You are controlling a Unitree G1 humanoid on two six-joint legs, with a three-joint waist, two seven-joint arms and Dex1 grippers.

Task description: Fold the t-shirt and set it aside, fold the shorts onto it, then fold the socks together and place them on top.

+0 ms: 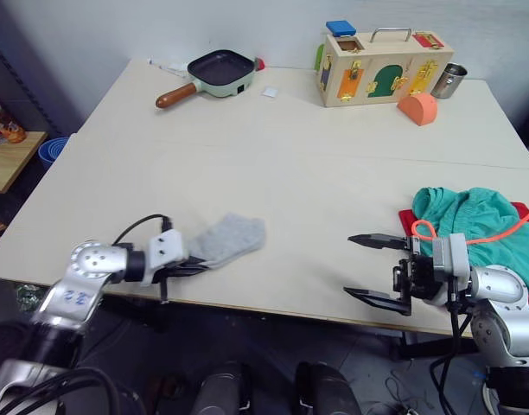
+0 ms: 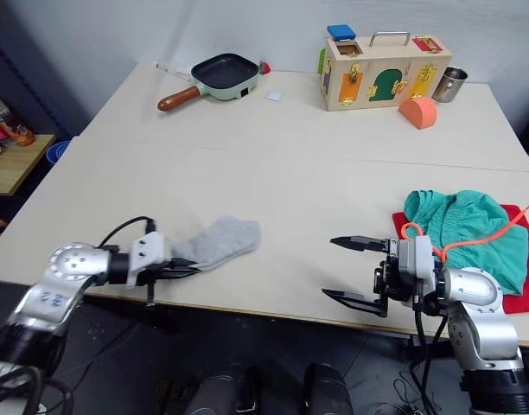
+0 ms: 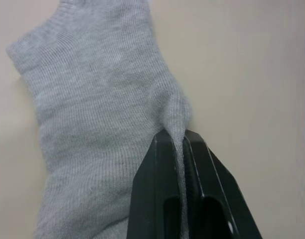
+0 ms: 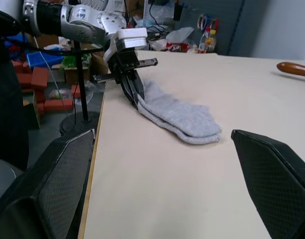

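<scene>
Pinching socks [image 1: 232, 239] w/ left gripper [image 1: 194, 264]; right gripper [image 1: 375, 269] jaws wide.

Bare table [image 1: 316, 216] between grippers (seemingly unobstructed).

A green frying pan [image 1: 221, 73] with a wooden handle sits at the table's [image 1: 273, 164] far edge. Near it stand a wooden latch box [image 1: 381, 71], an orange block [image 1: 417, 109] and a metal cup [image 1: 449, 81].

Pretty even, bright overhead light, soft shadows on the worktop [image 1: 299, 173], no real glare. Blurry black fingers [image 4: 272, 184] up close, slight edge warping.
</scene>
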